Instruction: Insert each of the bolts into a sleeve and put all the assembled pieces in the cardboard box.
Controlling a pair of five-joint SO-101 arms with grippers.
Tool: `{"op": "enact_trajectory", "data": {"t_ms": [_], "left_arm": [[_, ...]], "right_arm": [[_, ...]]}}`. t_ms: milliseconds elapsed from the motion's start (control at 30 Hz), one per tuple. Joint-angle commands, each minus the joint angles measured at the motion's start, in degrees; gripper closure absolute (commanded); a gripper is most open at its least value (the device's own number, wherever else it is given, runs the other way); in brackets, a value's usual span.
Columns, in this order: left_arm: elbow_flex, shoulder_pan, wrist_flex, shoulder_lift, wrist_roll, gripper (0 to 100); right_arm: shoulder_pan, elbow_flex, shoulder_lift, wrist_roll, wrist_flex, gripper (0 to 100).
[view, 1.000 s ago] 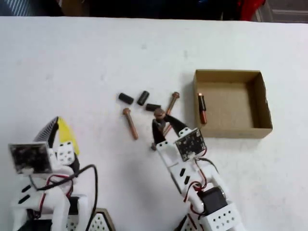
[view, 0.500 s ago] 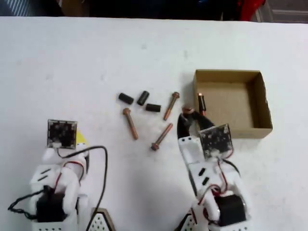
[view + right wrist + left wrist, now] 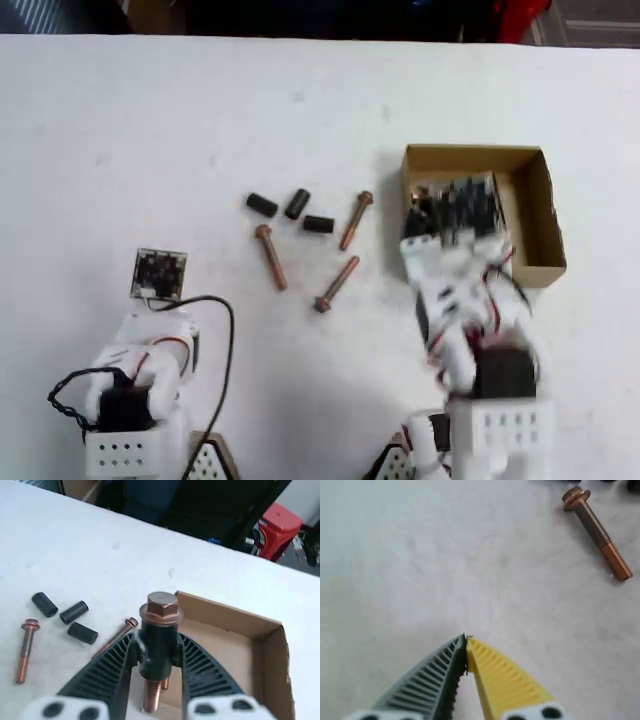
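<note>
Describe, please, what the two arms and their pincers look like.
The left arm and right arm are white shells with black motors and red wires. A black cable loops off the left one. The left pincer is ribbed, half grey, half yellow; the right pincer is ribbed and black.

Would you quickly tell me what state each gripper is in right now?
Left gripper: closed, holding nothing.
Right gripper: closed on a sleeved bolt.

The blurred right arm [image 3: 455, 262] hides part of the cardboard box [image 3: 470, 152] floor.
</note>
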Motion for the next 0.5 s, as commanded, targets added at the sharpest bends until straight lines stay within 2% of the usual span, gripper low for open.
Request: {"op": "enact_trajectory", "data": {"t_ms": [0,200,467], "left_arm": [[0.79,0.13,0.53,-1.01,0.09,98],[0.88,0.13,3.96,-1.01,5.71,98],[0.88,0.13,3.96,-1.01,6.07,98]], "right_arm": [[5.41,-9.41,17.01,0.7,-0.4,98.2],[9.98,-21.98,38.2,0.7,-0.4,98.2],[10.95,-35.69,61.58,0.7,-0.13,98.2]]}}
